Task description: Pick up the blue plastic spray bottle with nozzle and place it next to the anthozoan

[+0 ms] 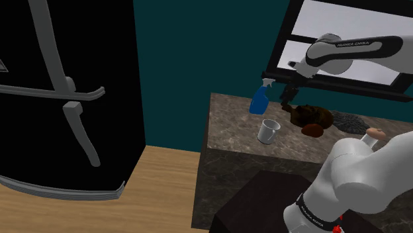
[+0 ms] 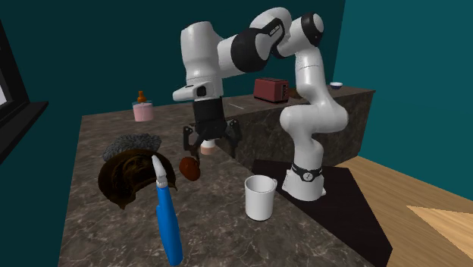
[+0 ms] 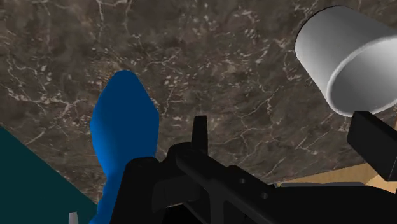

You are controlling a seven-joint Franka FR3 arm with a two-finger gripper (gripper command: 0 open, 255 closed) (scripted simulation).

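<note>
End effector (image 2: pixel 212 144) spread wide w/ nothing in it, hovering over table (image 2: pixel 98 239) near blue spray bottle (image 2: pixel 167 224) & brown anthozoan (image 2: pixel 130 176).

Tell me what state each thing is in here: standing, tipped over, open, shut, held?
blue spray bottle: standing on the counter, not held.
white mug: upright, mouth up.
gripper: open, empty, above the counter.
brown coral: resting on the counter.
black fridge: doors shut.
</note>
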